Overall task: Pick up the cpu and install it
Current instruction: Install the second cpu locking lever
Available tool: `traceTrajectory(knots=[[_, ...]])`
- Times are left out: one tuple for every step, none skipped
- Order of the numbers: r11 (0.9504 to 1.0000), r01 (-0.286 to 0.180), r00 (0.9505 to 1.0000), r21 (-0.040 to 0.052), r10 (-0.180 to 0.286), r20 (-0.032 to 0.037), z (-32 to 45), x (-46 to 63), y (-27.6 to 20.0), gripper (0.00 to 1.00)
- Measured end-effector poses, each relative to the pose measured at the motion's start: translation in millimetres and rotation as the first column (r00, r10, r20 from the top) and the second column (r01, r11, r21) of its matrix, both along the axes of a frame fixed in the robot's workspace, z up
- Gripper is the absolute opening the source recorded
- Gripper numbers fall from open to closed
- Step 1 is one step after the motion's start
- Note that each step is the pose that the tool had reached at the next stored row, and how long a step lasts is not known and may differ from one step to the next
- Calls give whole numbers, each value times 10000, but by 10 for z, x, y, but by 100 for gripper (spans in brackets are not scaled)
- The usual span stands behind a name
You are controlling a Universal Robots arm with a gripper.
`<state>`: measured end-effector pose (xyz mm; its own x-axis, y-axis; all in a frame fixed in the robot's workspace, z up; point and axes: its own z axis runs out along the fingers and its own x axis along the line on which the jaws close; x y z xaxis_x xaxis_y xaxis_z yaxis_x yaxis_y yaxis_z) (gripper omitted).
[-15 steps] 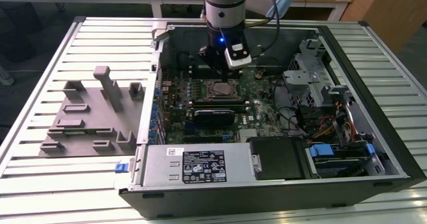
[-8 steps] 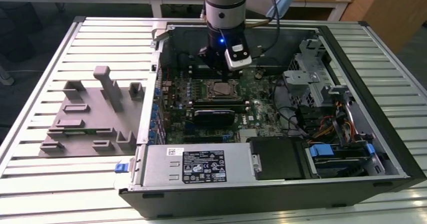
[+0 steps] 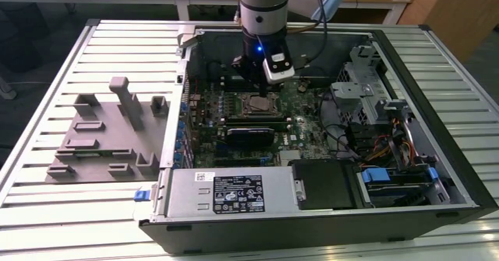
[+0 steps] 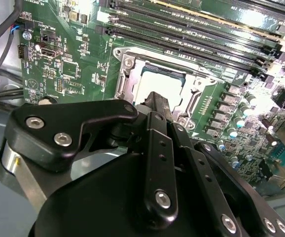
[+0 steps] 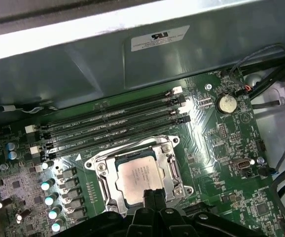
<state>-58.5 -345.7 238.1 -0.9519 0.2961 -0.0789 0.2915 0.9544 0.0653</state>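
Note:
The cpu (image 3: 253,104) lies flat in its socket on the green motherboard (image 3: 304,112) inside the open computer case. Its silvery top (image 5: 136,177) shows within the metal socket frame (image 5: 168,163), which surrounds it on all sides. In the second wrist view the cpu (image 4: 156,80) sits just past the fingertips. My gripper (image 3: 249,86) hangs straight above the socket, a short way over the chip. Its black fingers (image 5: 155,196) are pressed together with nothing between them (image 4: 155,106).
A grey plastic tray with blocks (image 3: 101,138) lies on the slatted table at the exterior view's left. A black card (image 3: 249,135) sits below the socket. Memory slots (image 5: 113,123), the power supply (image 3: 234,194), a drive cage (image 3: 374,97) and cables (image 3: 382,150) crowd the case.

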Motion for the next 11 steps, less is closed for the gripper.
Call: traceTrajectory(knots=[[10000, 0, 10000, 1, 0, 0, 0, 0, -4, 11], [10000, 0, 10000, 0, 0, 0, 0, 0, -8, 11], [10000, -1, 10000, 0, 1, 0, 0, 0, -12, 11], [10000, 0, 10000, 0, 0, 0, 0, 0, -16, 11], [10000, 0, 10000, 0, 0, 0, 0, 0, -20, 11], [10000, 0, 10000, 0, 0, 0, 0, 0, -24, 11], [10000, 0, 10000, 0, 0, 0, 0, 0, -27, 11], [10000, 0, 10000, 1, 0, 0, 0, 0, -30, 11], [10000, 0, 10000, 0, 0, 0, 0, 0, -33, 11], [10000, -1, 10000, 0, 1, 0, 0, 0, -36, 11], [10000, 0, 10000, 1, 0, 1, 0, 0, -39, 11]])
